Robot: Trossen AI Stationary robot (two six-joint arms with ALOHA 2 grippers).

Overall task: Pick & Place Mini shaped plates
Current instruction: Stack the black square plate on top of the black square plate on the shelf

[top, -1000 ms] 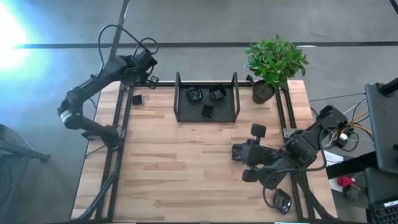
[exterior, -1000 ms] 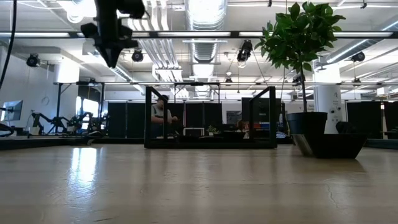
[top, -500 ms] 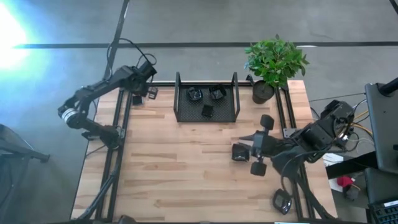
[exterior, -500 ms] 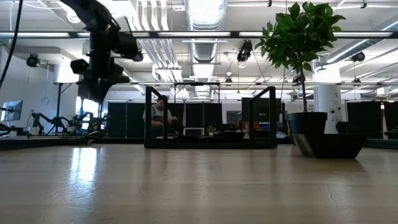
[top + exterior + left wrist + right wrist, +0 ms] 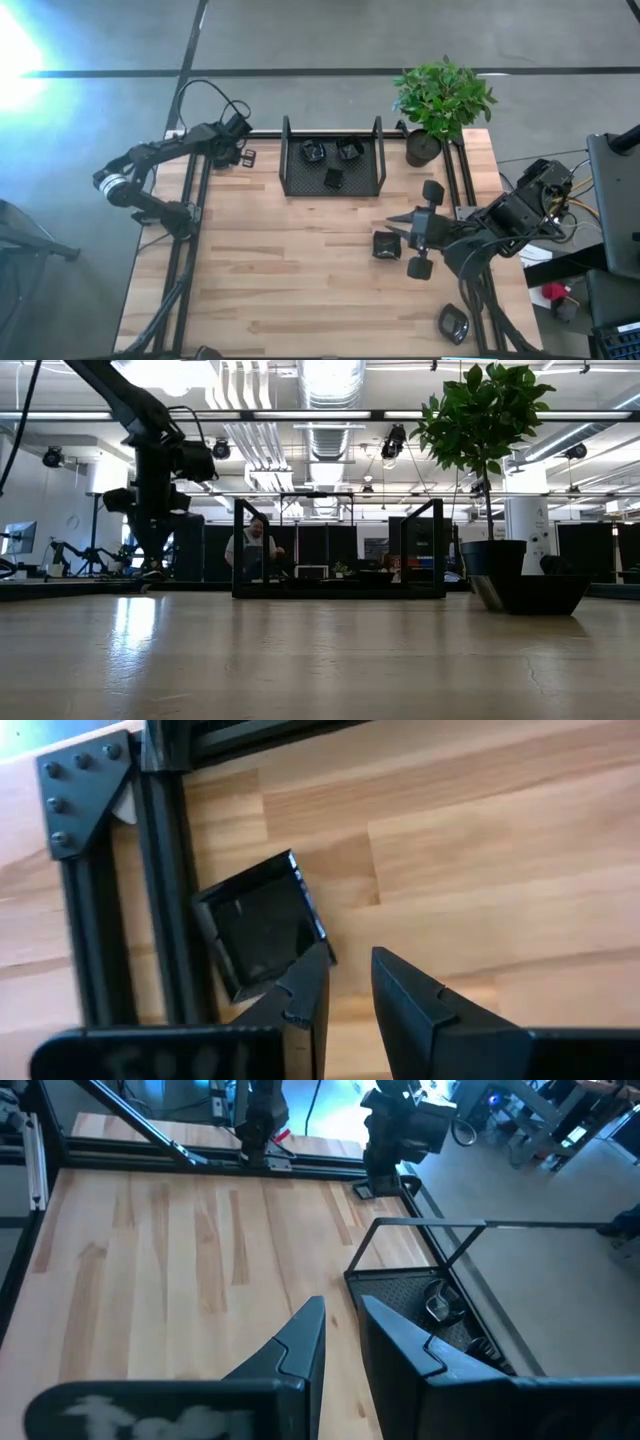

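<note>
A square black mini plate (image 5: 255, 925) lies flat on the wood at the table's far left corner, against the black frame rail (image 5: 170, 920). My left gripper (image 5: 348, 960) (image 5: 243, 156) hangs open just over the plate's corner, pointing steeply down; whether a fingertip touches the plate I cannot tell. Three more plates (image 5: 330, 160) lie in the black mesh tray (image 5: 287, 170). Another plate (image 5: 386, 245) rests on the table's right half. My right gripper (image 5: 395, 224) (image 5: 345, 1312) hovers high beside it, nearly closed, with nothing between its fingers.
A potted plant (image 5: 428, 140) stands at the far right, beside the tray. One more dark dish (image 5: 453, 323) sits at the near right edge by the frame. Bare wood (image 5: 280, 270) fills the table's middle and near left. A person (image 5: 255, 545) shows in the room beyond.
My left gripper has come down steeply from high above toward the far left corner, tipping further downward, and now hangs just over the square plate. My right gripper has risen and drawn back a little toward the table's right edge; the plate beneath it has stayed put.
</note>
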